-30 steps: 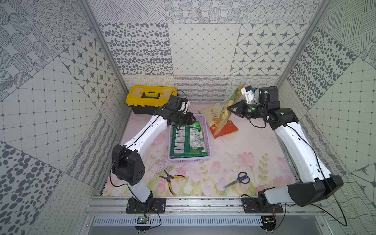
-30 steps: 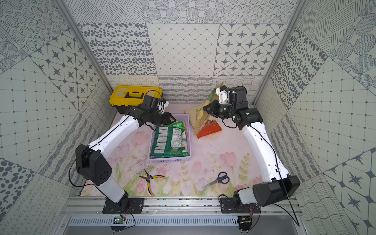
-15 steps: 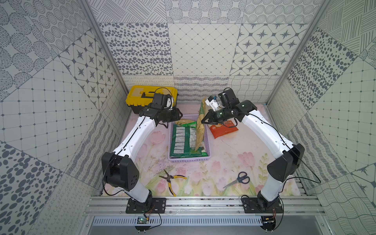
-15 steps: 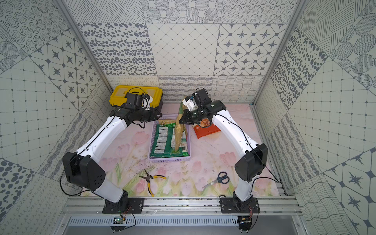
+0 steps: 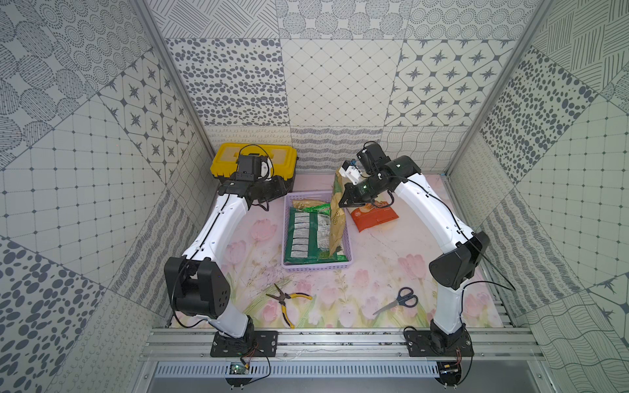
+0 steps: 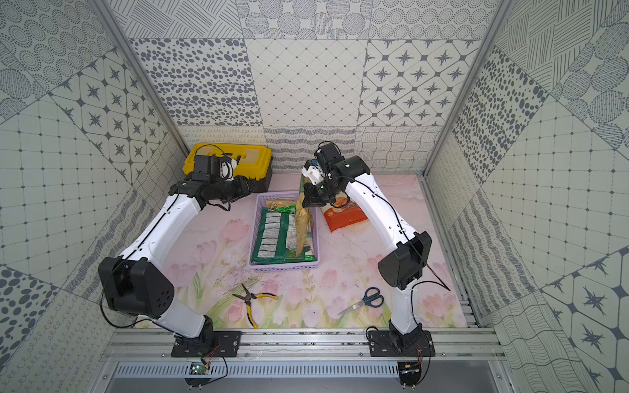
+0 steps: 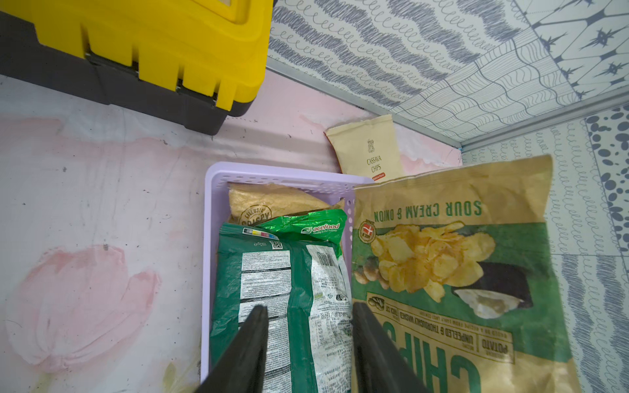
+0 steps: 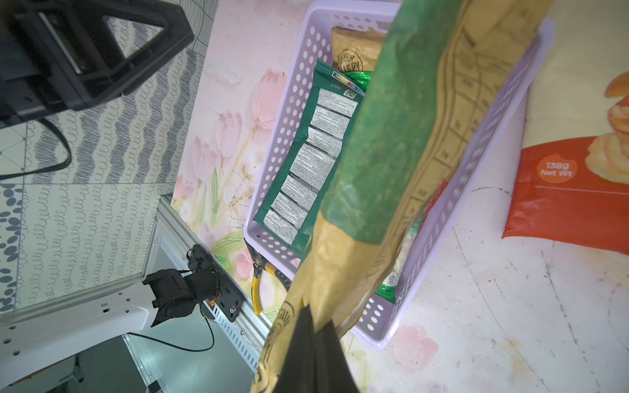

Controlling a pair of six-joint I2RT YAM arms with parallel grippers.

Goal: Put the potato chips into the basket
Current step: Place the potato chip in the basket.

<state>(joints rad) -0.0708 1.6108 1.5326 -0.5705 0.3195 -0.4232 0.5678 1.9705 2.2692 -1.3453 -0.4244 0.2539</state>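
Right gripper (image 8: 318,323) pinches sour-cream chips bag (image 7: 442,272), upright along basket (image 5: 316,267) right rim; released, it may topple outside. Left gripper (image 7: 308,309) parted, empty.

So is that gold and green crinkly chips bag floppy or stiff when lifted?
Probably floppy: the gold and green crinkly chips bag hangs creased from the right gripper, pinched partway along its length. Likely light: one pinch carries it. On edge over the lilac plastic basket, it may flop flat once released.
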